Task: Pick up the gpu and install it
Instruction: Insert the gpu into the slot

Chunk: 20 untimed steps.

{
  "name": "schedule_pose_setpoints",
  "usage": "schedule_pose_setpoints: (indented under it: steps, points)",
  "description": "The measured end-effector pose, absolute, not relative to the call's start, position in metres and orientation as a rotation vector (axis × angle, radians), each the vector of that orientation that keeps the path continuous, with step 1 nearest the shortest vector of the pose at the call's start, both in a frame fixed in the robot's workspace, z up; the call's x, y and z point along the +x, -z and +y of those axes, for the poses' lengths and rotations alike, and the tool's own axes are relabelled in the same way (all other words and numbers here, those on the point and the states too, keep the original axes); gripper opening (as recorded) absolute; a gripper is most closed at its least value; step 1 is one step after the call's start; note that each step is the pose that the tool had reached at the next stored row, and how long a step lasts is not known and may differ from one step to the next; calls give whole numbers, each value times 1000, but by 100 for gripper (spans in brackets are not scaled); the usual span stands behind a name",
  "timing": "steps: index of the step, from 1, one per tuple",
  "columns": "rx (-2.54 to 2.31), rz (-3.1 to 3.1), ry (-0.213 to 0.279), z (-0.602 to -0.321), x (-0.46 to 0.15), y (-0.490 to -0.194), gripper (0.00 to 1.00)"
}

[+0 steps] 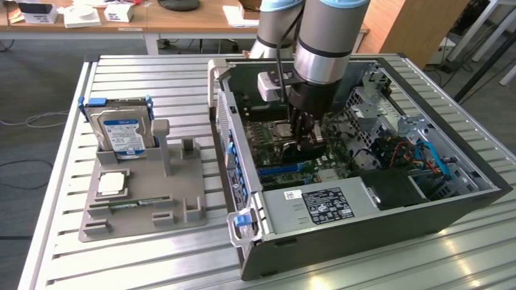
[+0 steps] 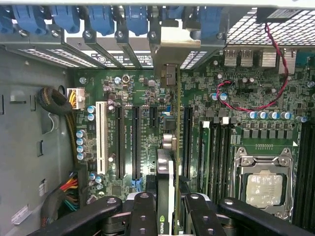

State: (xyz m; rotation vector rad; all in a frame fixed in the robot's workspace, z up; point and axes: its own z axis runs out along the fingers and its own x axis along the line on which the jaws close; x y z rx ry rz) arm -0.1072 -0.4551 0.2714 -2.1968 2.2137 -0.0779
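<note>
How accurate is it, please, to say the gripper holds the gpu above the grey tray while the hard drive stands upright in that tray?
No: the wrist view shows the gripper holding the gpu over the motherboard inside the computer case. The hard drive does stand upright in the grey tray.

Robotics lab, slatted metal workbench (image 1: 129,260), open computer case (image 1: 363,235), robot arm (image 1: 324,36), wooden desks (image 1: 185,21) behind

The arm (image 1: 322,30) is the usual UR look: fat silver-grey tubes, a light blue joint cap, a dark ring lower down, and a thin black cable (image 1: 279,57) down the side. A pale grey box (image 1: 272,86) sits by the wrist. The gripper (image 1: 307,142) is all black, its fingers (image 2: 142,214) chunky matte links with round pivot screws.
</note>
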Motion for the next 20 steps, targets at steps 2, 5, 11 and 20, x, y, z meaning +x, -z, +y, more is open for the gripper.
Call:
schedule_pose_setpoints:
  steps: [2,5,11,20]
  points:
    - [-2196,2214,78,-455,-108,-271,27]
    - [-2197,2214,78,-455,-109,-271,27]
    - [-2197,2214,78,-455,-111,-270,27]
    - [-2196,2214,78,-455,-113,-269,27]
